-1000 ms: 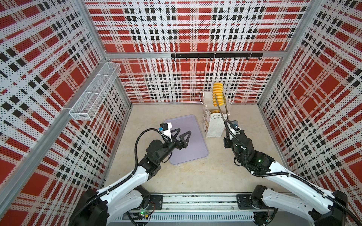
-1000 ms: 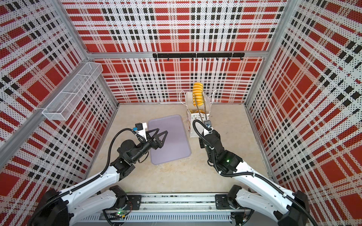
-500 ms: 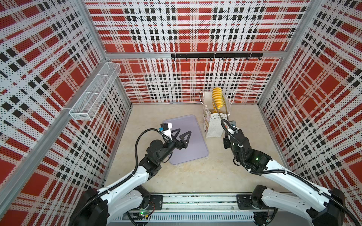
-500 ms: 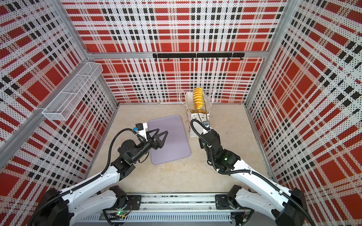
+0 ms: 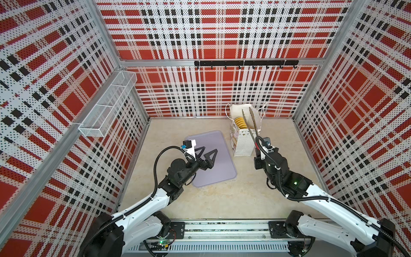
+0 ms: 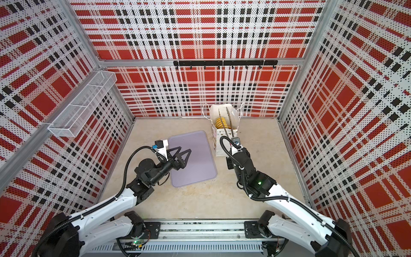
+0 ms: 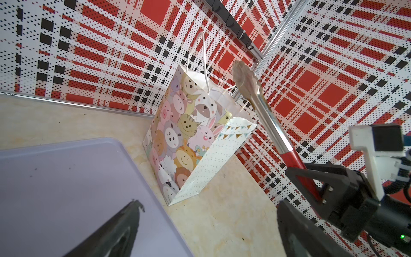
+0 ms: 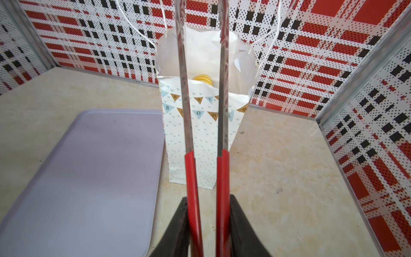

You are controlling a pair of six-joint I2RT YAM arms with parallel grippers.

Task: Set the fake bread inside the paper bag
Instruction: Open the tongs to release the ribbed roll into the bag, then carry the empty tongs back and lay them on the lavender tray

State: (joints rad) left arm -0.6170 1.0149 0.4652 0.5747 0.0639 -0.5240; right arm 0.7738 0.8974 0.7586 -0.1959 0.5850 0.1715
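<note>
The paper bag (image 5: 243,144) (image 6: 222,146) stands upright at the back of the floor, right of the middle. A yellow ribbed fake bread (image 5: 240,123) (image 6: 220,123) (image 8: 202,78) lies inside it, just below the rim. My right gripper (image 5: 258,151) (image 8: 208,198) is shut on the red handles of the metal tongs (image 5: 250,124) (image 8: 222,111). The tong tips stand apart over the bag's mouth with nothing between them. My left gripper (image 5: 209,149) (image 6: 185,149) (image 7: 209,203) hovers open and empty above the tray, left of the bag (image 7: 193,138).
A flat lavender-grey tray (image 5: 220,164) (image 8: 89,166) lies bare on the floor left of the bag. A white wire basket (image 5: 109,104) hangs on the left wall. A black hook rail (image 5: 244,63) runs along the back wall. Plaid walls close in three sides.
The ribbed bread, held high in the tongs above the bag, has gone down into the bag. The tong tips have parted off it. The left arm has not moved.
</note>
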